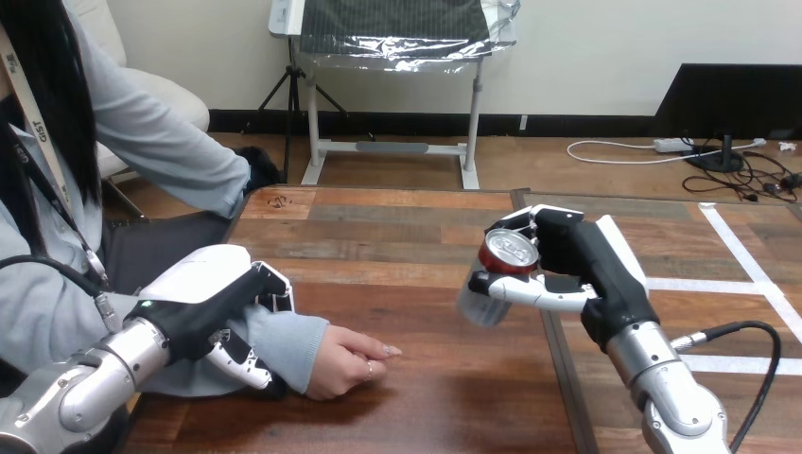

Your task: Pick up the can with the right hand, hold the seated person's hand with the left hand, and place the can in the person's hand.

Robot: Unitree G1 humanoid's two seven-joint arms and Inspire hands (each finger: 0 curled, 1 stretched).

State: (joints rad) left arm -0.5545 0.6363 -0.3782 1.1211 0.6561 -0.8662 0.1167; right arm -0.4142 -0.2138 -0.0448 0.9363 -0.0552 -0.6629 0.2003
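A silver can with a red top (496,276) hangs tilted above the wooden table (416,236), right of centre. My right hand (567,260) is shut on it, thumb across its front and fingers behind its top. At the lower left, the person's hand (348,359) rests on the table in a loose fist, pointing right. My left hand (222,317) lies over the person's sleeved forearm just behind the wrist, its fingers curled down round the sleeve. The can is well apart from the person's hand, up and to the right of it.
A seam in the tabletop (558,369) runs down the table under my right hand. White tape lines (747,270) mark the table's right part. The person's torso fills the left edge beside my left arm.
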